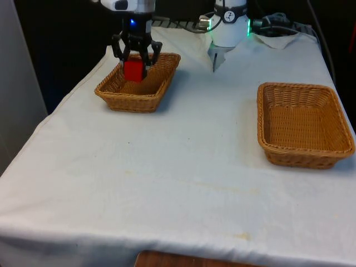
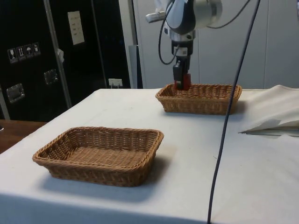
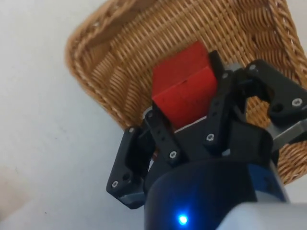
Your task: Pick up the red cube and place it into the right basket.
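The red cube (image 1: 133, 70) hangs just above the inside of the wicker basket (image 1: 114, 92) on the front view's left, towards its near end. My gripper (image 1: 134, 67) is shut on the red cube (image 3: 184, 91), one finger on each side. In the side view the cube (image 2: 181, 81) is level with the far basket's rim (image 2: 205, 88), and the gripper (image 2: 180, 79) comes down on it from above. The other basket (image 1: 328, 142) stands on the front view's right with nothing in it; in the side view this basket (image 2: 140, 158) is the near one.
A crumpled fold of white cloth (image 2: 273, 112) lies beyond the far basket. A black cable (image 2: 231, 112) hangs down across the side view. Open white tabletop (image 1: 189, 150) spreads between the two baskets.
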Controlling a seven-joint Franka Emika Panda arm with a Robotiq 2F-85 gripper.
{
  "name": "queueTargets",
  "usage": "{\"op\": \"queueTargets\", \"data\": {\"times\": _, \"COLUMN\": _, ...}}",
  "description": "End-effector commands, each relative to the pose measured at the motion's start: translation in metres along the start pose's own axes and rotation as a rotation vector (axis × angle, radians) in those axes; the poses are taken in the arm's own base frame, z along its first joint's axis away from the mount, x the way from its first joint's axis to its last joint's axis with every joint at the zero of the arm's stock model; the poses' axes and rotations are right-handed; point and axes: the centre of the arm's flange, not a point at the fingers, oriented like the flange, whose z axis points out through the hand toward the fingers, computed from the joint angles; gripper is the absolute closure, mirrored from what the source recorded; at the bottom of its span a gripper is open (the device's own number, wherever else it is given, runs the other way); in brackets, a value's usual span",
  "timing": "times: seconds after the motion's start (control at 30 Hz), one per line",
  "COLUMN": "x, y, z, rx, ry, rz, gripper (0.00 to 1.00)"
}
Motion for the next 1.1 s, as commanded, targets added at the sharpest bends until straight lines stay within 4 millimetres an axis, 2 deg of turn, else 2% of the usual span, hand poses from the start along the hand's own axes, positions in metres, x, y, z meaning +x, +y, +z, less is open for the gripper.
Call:
{"op": "queueTargets", "data": {"times": 0.0, "x": -0.005, "y": 0.000, "z": -0.002, "rx": 0.009, "ry": 0.021, "rz": 0.001, "gripper": 0.99}}
{"op": "queueTargets", "data": {"times": 0.33, "x": -0.031, "y": -0.003, "z": 0.013, "rx": 0.012, "ry": 0.027, "rz": 0.015, "gripper": 0.99}}
{"op": "queueTargets", "data": {"times": 0.63, "x": -0.034, "y": -0.002, "z": 0.019, "rx": 0.004, "ry": 0.005, "rz": 0.018, "gripper": 0.97}}
{"op": "queueTargets", "data": {"times": 0.67, "x": -0.035, "y": -0.002, "z": 0.020, "rx": 0.003, "ry": 0.003, "rz": 0.018, "gripper": 0.91}}
{"op": "queueTargets", "data": {"times": 0.73, "x": -0.035, "y": -0.001, "z": 0.022, "rx": -0.001, "ry": -0.007, "rz": 0.018, "gripper": 0.74}}
{"op": "queueTargets", "data": {"times": 0.77, "x": -0.034, "y": -0.002, "z": 0.020, "rx": 0.003, "ry": 0.003, "rz": 0.017, "gripper": 0.74}}
{"op": "queueTargets", "data": {"times": 0.8, "x": -0.034, "y": -0.002, "z": 0.020, "rx": 0.003, "ry": 0.003, "rz": 0.017, "gripper": 0.64}}
{"op": "queueTargets", "data": {"times": 0.83, "x": -0.035, "y": -0.001, "z": 0.020, "rx": 0.002, "ry": 0.001, "rz": 0.018, "gripper": 0.55}}
{"op": "queueTargets", "data": {"times": 0.87, "x": -0.035, "y": -0.001, "z": 0.020, "rx": 0.002, "ry": 0.001, "rz": 0.017, "gripper": 0.36}}
{"op": "queueTargets", "data": {"times": 0.93, "x": -0.035, "y": -0.001, "z": 0.020, "rx": 0.001, "ry": 0.000, "rz": 0.019, "gripper": 0.16}}
{"op": "queueTargets", "data": {"times": 0.97, "x": -0.035, "y": -0.001, "z": 0.020, "rx": 0.001, "ry": 0.000, "rz": 0.018, "gripper": 0.03}}
{"op": "queueTargets", "data": {"times": 1.07, "x": -0.035, "y": -0.001, "z": 0.020, "rx": 0.001, "ry": 0.000, "rz": 0.018, "gripper": 0.00}}
